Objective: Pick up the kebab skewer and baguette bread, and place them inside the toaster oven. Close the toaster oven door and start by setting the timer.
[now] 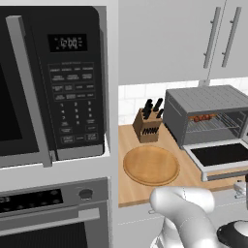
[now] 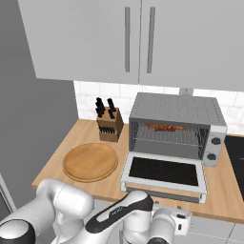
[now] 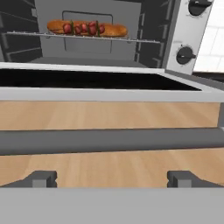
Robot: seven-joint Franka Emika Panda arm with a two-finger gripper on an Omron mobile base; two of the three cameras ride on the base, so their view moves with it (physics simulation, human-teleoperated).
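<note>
The toaster oven (image 1: 208,104) (image 2: 176,109) stands on the wooden counter. Its door (image 1: 220,155) (image 2: 164,171) (image 3: 87,81) lies dropped open and flat. On the wire rack inside rests the baguette bread (image 3: 114,30) (image 2: 178,127). The kebab skewer (image 3: 85,28) (image 2: 162,127) with its red chunks lies along the front of it. My gripper (image 3: 113,179) is open and empty. It sits low in front of the door, facing the grey handle bar (image 3: 109,140). Two knobs (image 3: 186,54) are on the oven's right panel.
A knife block (image 1: 147,123) (image 2: 108,125) and a round wooden board (image 1: 151,164) (image 2: 90,161) sit left of the toaster oven. A black microwave (image 1: 53,82) and a wall oven (image 1: 53,213) fill the far left. A dark stovetop (image 2: 236,155) lies at right.
</note>
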